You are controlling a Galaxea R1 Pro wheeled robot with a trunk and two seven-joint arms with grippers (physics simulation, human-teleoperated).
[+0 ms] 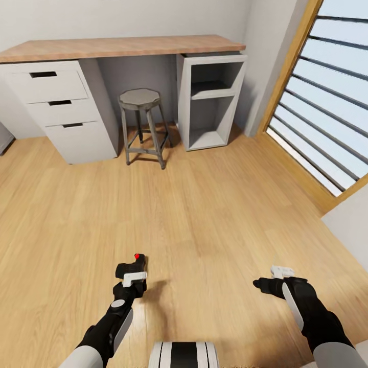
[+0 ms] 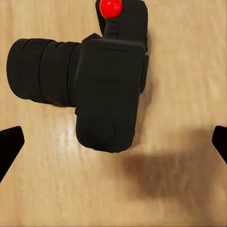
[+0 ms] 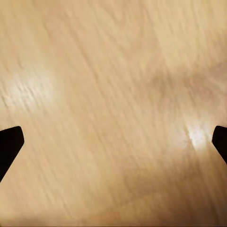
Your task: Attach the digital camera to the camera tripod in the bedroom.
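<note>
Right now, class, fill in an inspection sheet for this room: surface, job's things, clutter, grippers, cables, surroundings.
Surface: light wood floor, glossy.
Job's things: camera, red dot on top, at the left gripper, resting on the floor, its shadow close against it.
Clutter: stool under the desk.
Grippers: left gripper's hold on the camera unclear; right gripper open, holding nothing.
Cables: nothing seen.
Surroundings: drawers, open shelf unit, window on the robot's right.

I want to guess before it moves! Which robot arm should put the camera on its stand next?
Probably the left. The digital camera with its red dot sits right at the left gripper, though I can't tell if it's gripped. The right gripper hangs over bare wood floor. No stand in sight yet.
</note>
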